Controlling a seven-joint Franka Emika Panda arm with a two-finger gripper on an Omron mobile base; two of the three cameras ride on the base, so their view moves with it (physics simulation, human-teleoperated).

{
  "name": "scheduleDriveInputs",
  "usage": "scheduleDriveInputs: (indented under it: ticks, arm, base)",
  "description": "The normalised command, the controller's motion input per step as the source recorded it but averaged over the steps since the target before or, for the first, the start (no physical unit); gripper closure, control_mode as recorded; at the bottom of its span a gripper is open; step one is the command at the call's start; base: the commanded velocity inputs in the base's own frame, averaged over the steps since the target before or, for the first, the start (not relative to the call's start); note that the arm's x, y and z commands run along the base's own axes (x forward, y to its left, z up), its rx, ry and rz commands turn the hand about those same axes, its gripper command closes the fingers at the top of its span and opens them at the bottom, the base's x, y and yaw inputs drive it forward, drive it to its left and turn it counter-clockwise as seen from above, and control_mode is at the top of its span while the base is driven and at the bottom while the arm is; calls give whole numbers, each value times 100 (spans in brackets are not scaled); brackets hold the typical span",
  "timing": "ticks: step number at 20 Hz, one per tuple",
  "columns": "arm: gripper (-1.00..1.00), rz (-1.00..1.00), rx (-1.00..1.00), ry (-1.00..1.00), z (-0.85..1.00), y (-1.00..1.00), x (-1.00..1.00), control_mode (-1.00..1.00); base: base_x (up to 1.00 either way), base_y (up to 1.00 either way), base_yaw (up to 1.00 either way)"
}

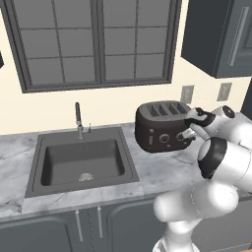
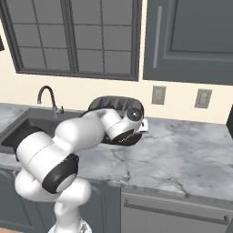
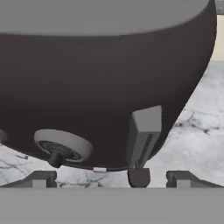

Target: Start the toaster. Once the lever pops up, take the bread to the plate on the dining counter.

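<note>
The dark brown-black toaster (image 1: 160,127) stands on the marble worktop, right of the sink; in the right base view only its top (image 2: 113,102) rises above my arm. My gripper (image 1: 187,134) is low against the toaster's front right end. In the hand view the gripper (image 3: 113,179) is open, its fingertips (image 3: 41,178) wide apart and holding nothing. Just ahead of them are the toaster's rounded front (image 3: 100,87), a round silvery knob (image 3: 63,146) and the pale lever (image 3: 144,131), which lies between the jaws. The bread is hidden. The plate and the dining counter are out of view.
A dark sink (image 1: 81,162) with a faucet (image 1: 78,118) lies left of the toaster. Bare marble worktop (image 2: 182,154) stretches to the right. Wall outlets (image 2: 203,98) and a dark upper cabinet (image 2: 191,41) sit behind and above.
</note>
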Motion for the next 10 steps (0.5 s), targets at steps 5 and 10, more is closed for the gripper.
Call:
scheduleDriveInputs:
  ticks: [5, 10]
  arm:
    - [-100, 0, 0, -9, 33, 0, -13, -100]
    - [-100, 0, 0, -14, 35, 0, 0, -100]
  base:
    - [0, 0, 0]
    - [0, 0, 0]
